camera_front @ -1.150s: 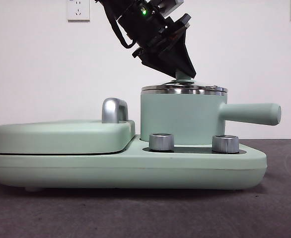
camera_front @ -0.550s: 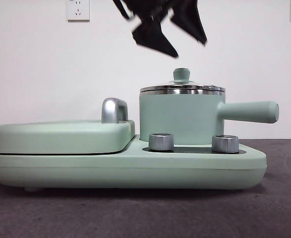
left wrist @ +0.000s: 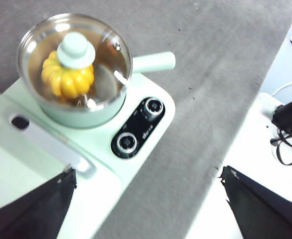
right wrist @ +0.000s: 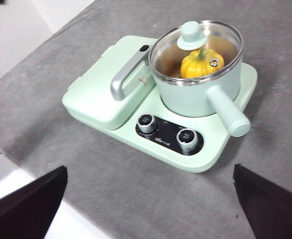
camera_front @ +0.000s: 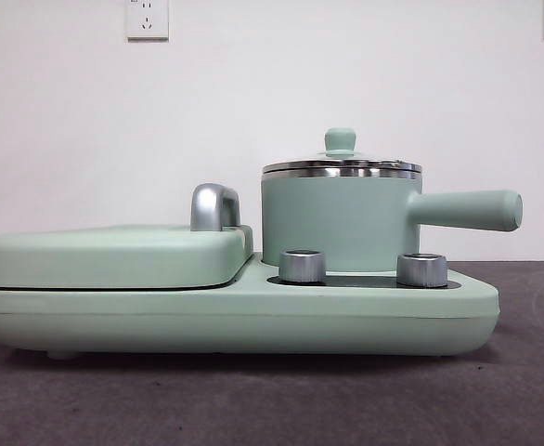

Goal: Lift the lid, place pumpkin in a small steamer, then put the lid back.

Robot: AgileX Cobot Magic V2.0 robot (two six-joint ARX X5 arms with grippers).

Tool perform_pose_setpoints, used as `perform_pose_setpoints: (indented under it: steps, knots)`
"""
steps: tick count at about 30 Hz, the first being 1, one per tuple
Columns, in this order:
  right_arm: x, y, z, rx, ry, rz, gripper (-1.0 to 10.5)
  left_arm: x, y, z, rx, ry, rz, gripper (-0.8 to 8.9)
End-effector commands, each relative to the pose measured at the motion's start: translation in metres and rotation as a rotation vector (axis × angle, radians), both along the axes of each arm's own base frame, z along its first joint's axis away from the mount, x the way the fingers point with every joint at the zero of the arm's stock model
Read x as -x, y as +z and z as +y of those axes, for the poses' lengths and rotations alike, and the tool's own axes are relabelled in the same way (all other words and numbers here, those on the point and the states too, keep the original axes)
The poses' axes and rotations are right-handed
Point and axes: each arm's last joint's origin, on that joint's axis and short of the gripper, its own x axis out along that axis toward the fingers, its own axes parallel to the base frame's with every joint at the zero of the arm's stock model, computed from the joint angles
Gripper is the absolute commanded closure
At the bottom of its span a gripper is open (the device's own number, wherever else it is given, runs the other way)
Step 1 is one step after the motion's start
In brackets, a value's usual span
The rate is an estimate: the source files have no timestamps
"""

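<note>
Pumpkin point(right wrist: 200, 62) sits inside pot point(camera_front: 335, 221), under glass lid point(camera_front: 341, 163); front view hides it behind pot wall, both wrist views show it through glass. Pot stands on green base point(camera_front: 253, 311), grey table point(right wrist: 136, 199). Left gripper point(left wrist: 146, 209) and right gripper point(right wrist: 151, 199): spread, empty, high above.

**Even, soft light; glare on glass and steel**

All 3 views are bright and evenly lit, with only faint shadows. In the front view a thin dark shadow lies under the base point(camera_front: 253, 316). Glare streaks the lid point(left wrist: 75, 59) in the left wrist view, which looks slightly soft. The steamer point(right wrist: 196, 94) appears sharp in the right wrist view.
</note>
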Motion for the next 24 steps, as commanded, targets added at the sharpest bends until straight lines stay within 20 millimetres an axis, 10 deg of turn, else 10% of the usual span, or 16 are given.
perform_pose_setpoints:
  steps: [1, 20, 23, 24]
  knots:
    - [0.002, 0.004, 0.000, -0.020, 0.024, -0.017, 3.8, 0.023, -0.003, 0.017, 0.038, 0.025, -0.002, 3.46]
    - [0.002, 0.004, 0.000, -0.026, 0.039, -0.013, 3.8, 0.132, -0.097, 0.109, 0.301, 0.327, -0.197, 4.11]
    - [0.002, 0.004, 0.000, -0.025, 0.040, -0.012, 7.5, 0.138, -0.098, 0.113, 0.305, 0.321, -0.210, 8.32]
    - [0.002, 0.004, 0.000, -0.023, 0.037, -0.015, 9.7, 0.139, -0.098, 0.114, 0.310, 0.321, -0.215, 7.90]
